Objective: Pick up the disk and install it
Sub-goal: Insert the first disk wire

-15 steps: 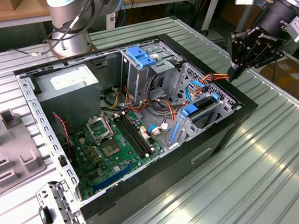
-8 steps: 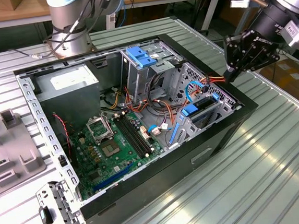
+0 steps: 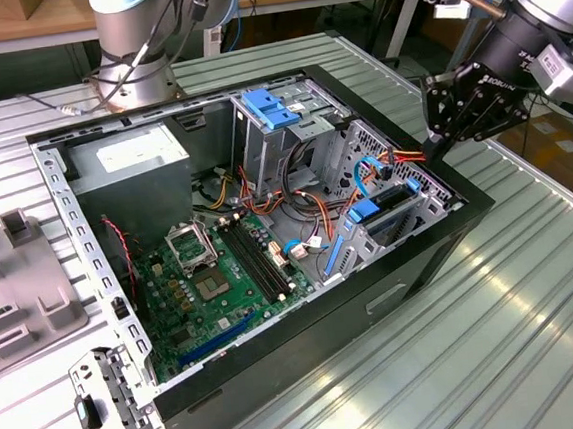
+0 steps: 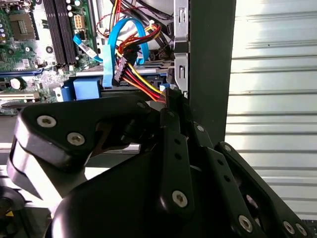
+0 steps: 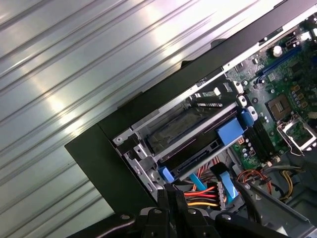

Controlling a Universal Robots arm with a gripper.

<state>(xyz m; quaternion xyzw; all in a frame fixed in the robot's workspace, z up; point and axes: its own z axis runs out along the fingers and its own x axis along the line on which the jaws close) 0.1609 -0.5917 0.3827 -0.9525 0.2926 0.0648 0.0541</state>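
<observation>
The gripper (image 3: 439,144), a black metal linkage of bolted bars, hangs over the rim of the open computer case (image 3: 440,246). Its fingers are drawn together with no gap visible in either wrist view. The tips rest against a bundle of red, orange and yellow wires (image 5: 200,194); whether they pinch any of them I cannot tell.

Just beyond the fingertips, inside the case, sits the disk (image 5: 195,151). It is slotted into a perforated sheet-metal drive cage (image 3: 403,169), with nothing holding it. Mostly its dark, narrow end shows, capped at each corner by glossy blue plastic rail tabs (image 5: 230,133). That end faces up, out of the case's open top side. The body runs down into the cage, so its long axis seems to lie along the slot, though the cage hides most of it.

A flat blue ribbon cable (image 4: 108,54) and a black connector (image 5: 218,172) lie between the fingertips and the disk's end. The ribbed, shiny metal table (image 3: 514,285) spreads out on the hand's far side from the case.
</observation>
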